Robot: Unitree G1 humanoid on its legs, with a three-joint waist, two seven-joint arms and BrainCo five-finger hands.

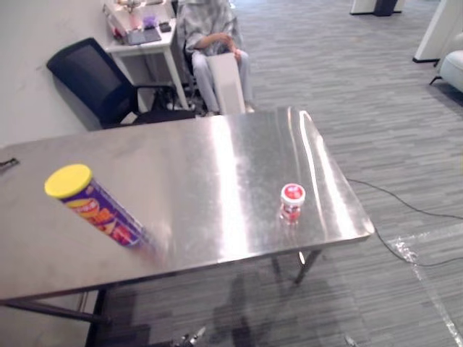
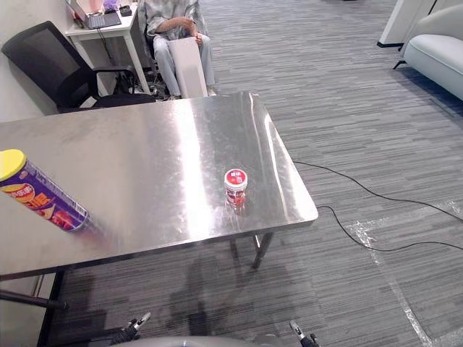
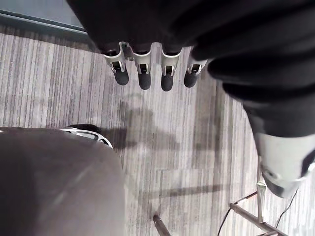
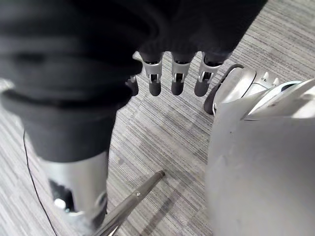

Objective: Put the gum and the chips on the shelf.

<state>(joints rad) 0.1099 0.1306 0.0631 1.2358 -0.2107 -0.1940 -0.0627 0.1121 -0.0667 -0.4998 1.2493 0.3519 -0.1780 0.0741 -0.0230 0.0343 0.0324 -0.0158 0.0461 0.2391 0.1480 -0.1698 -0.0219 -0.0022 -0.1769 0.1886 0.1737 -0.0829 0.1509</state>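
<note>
A tall purple chips can (image 1: 98,208) with a yellow lid stands on the left part of the steel table (image 1: 217,166). A small gum jar (image 1: 292,202) with a red-and-white lid stands upright near the table's right front corner. My left hand (image 3: 142,73) hangs over the carpet with straight, relaxed fingers and holds nothing. My right hand (image 4: 177,78) hangs the same way beside the table leg, fingers straight and empty. Both hands are below the table, away from the can and the jar.
A black office chair (image 1: 101,83) stands behind the table's far left. A seated person (image 1: 213,43) holds a white board beside a small white desk (image 1: 141,36). A pale sofa (image 2: 441,50) is at the far right. Grey carpet lies to the table's right.
</note>
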